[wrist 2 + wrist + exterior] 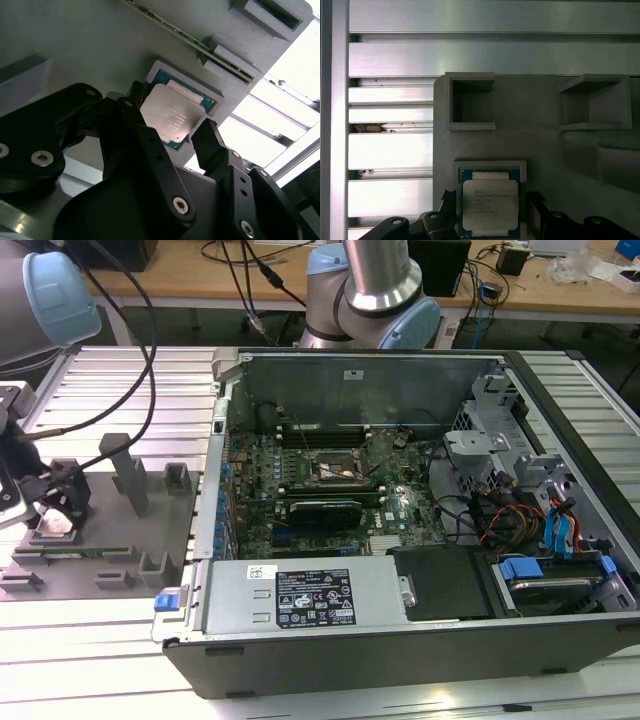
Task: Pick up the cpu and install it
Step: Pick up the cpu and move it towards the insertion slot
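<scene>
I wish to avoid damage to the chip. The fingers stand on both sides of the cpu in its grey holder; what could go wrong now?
First, the open fingers are close to the holder's raised rim; in closing they might catch it instead of the cpu. Second, the cpu is thin and flat, so a grip on its edges alone could tilt or drop it.

The cpu lies flat in a raised grey square nest on a grey fixture plate. The claw straddles it, with one black fingertip at each side of the nest, spread wider than the chip. Two boxy pockets rise from the plate, which rests on the ribbed aluminium desk.
</scene>
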Controlling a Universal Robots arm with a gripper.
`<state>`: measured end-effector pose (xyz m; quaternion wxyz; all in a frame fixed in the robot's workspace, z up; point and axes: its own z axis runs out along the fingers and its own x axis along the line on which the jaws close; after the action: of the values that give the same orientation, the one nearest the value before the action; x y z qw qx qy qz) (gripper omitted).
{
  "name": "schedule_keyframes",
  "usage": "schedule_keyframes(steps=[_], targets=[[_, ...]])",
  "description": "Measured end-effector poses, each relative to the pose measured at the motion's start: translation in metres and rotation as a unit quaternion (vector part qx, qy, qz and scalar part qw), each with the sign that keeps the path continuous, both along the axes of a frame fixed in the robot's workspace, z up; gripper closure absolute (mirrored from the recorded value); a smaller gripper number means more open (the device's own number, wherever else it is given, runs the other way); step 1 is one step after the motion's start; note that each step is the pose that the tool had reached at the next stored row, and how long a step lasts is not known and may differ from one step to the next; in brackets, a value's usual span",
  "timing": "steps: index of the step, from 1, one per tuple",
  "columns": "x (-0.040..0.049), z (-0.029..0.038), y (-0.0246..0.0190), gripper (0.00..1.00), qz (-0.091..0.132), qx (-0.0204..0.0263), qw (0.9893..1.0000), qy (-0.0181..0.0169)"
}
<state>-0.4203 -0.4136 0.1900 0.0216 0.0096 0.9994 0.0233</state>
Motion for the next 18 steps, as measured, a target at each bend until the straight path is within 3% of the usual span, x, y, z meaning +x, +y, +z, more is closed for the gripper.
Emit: schedule_keyframes(steps=[18], targets=[[0.0008, -0.0007, 0.0023, 0.34, 0.000, 0.0000, 1.0000, 0.0001]])
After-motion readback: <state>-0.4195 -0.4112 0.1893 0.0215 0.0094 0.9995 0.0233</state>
